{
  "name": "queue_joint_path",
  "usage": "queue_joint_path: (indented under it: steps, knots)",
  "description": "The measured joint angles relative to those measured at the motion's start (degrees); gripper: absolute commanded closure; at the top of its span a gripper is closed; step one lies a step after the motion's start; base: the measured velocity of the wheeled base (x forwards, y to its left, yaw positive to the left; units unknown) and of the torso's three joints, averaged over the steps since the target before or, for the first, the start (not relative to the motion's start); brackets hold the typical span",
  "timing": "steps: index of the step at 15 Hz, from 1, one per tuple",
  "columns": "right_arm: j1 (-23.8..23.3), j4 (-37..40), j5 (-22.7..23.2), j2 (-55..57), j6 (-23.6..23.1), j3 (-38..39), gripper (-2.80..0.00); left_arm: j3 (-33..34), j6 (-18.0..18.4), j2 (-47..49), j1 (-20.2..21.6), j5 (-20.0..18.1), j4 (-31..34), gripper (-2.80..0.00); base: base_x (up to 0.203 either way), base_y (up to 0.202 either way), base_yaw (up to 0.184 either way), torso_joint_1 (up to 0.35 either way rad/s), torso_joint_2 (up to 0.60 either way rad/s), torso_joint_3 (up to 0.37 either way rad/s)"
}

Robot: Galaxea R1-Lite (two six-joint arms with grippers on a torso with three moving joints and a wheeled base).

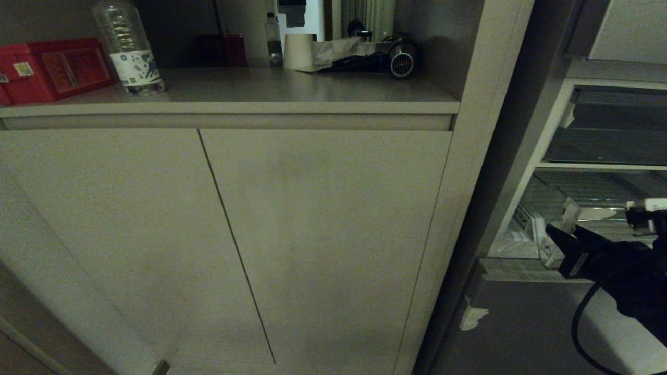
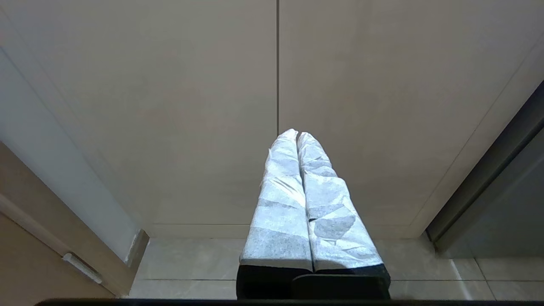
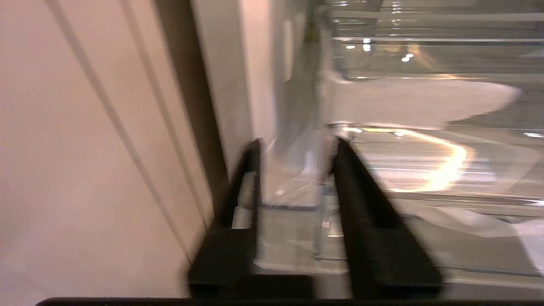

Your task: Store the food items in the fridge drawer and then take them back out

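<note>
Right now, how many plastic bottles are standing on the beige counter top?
2. A large clear plastic bottle with a white label stands at the counter's left end beside a red box; a small clear bottle stands further back, left of a paper roll. Others may be hidden.

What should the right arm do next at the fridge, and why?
Probably close the right gripper on the fridge drawer's front edge. Its fingers stand apart with nothing between them, right at the clear drawer's front corner, and no food shows in any view. The left gripper is shut, parked by the cabinet doors.
</note>
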Motion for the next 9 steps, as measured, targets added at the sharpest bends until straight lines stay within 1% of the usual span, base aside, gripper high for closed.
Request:
queue_joint_path:
  steps: [6, 9]
  knots:
    - [-0.09, 0.58, -0.33, -8.19, 0.05, 8.46, -2.8, 0.0, -0.02, 0.0, 0.0, 0.0, 0.02, 0.0, 0.0, 0.0, 0.0, 0.0, 0.0, 0.0]
    - [-0.18, 2.47, -0.57, -13.29, 0.3, 10.06, -2.8, 0.0, 0.0, 0.0, 0.0, 0.0, 0.01, 0.0, 0.0, 0.0, 0.0, 0.0, 0.0, 0.0]
